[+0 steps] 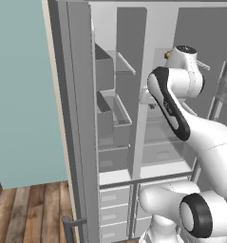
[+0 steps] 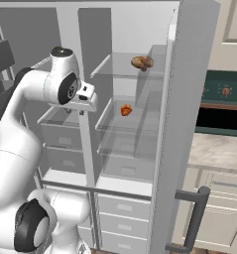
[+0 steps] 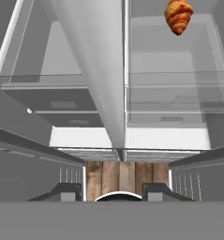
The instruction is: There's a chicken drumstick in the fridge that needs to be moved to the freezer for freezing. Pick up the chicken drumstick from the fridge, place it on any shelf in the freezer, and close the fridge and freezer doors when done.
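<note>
The golden-brown chicken drumstick (image 2: 142, 62) lies on the upper glass shelf of the light-gray fridge (image 2: 140, 124), above a small orange-red round item (image 2: 126, 110); the hand (image 3: 115, 191), narrowly parted and empty, faces the gray centre divider (image 3: 101, 70) beside that shelf; reaching straight could strike it, or grab the wrong item.

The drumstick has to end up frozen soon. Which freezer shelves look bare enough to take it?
The freezer glass shelf beside the top door bin looks bare, as does the open bin below it. In the fridge, the upper shelf holds the chicken drumstick and the next an orange-red item.
</note>
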